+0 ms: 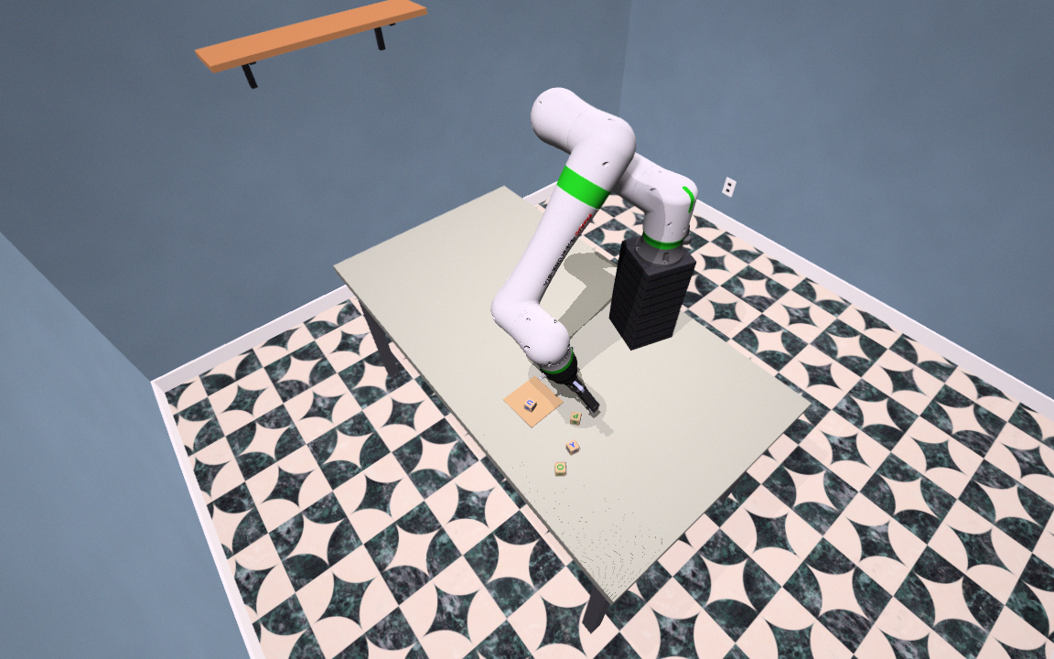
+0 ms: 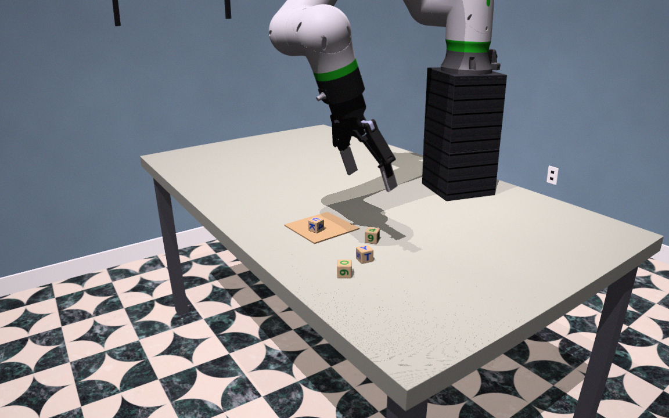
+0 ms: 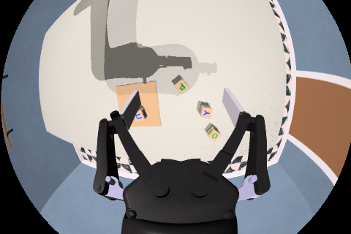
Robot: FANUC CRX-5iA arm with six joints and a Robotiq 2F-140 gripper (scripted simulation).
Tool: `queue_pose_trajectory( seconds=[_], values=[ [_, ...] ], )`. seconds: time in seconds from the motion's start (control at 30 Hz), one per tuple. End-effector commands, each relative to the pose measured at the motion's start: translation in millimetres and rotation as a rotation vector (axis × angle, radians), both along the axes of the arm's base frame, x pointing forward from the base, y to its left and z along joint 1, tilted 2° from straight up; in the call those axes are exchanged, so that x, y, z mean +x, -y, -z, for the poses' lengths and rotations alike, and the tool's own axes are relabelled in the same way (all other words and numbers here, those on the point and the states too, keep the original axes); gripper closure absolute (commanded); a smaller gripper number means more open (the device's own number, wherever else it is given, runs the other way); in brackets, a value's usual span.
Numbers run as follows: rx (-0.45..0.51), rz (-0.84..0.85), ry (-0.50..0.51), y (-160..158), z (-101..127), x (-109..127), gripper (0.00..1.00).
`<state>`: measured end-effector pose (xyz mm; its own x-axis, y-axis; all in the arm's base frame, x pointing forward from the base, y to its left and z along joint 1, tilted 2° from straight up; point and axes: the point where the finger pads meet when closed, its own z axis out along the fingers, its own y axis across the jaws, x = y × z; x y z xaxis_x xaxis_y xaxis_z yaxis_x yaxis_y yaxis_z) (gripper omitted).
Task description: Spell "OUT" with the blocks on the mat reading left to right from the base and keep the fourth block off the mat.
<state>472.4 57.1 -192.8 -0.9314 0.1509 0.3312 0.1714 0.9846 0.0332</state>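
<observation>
The end effector (image 1: 588, 399) (image 2: 370, 179) (image 3: 180, 95) is wide open and empty, held above the bench (image 1: 678, 426) (image 2: 482, 259) (image 3: 238, 44). In the exterior view, the U block (image 1: 530, 405) (image 2: 315, 224) (image 3: 140, 114) lies on the mat (image 1: 521, 394) (image 2: 337, 227) (image 3: 151, 117) at left; to the right, off it, are the P block (image 1: 575, 417) (image 2: 371, 235) (image 3: 181, 85), the Y block (image 1: 573, 447) (image 2: 364, 254) (image 3: 205, 111) nearer, and the O block (image 1: 560, 469) (image 2: 344, 269) (image 3: 213, 133) nearest.

The step in hand is judged to be the approach to another block. A T is seen on a side of the Y block, so a quarter turn will probably be needed before it is set down. It should be gripped squarely across opposite faces, with the neighbouring blocks kept untouched. Room for both missing letters should be kept beside the U, and the P block is best left where it is.

In the wrist view, the U block is partly covered by a finger. In the top view, the second fingertip cannot be made out, and the letters are small. Downward faces are hidden, and the fit of the U's heading to the final row cannot be settled.
</observation>
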Motion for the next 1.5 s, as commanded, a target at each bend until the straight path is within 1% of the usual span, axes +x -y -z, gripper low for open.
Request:
queue_pose_trajectory(
  seconds=[0.0, 1.37, 1.4, 1.43, 1.47],
  values=[
    [0.0, 0.0, 0.0, 0, 0, 0, 0.0],
    [0.0, 0.0, 0.0, 1, 1, 1, 0.0],
    [0.001, 0.001, 0.001, 9, 5, 7, 0.0],
    [0.002, 0.003, 0.002, 26, 15, 17, 0.0],
    [0.002, 0.003, 0.002, 26, 15, 17, 0.0]
  ],
)
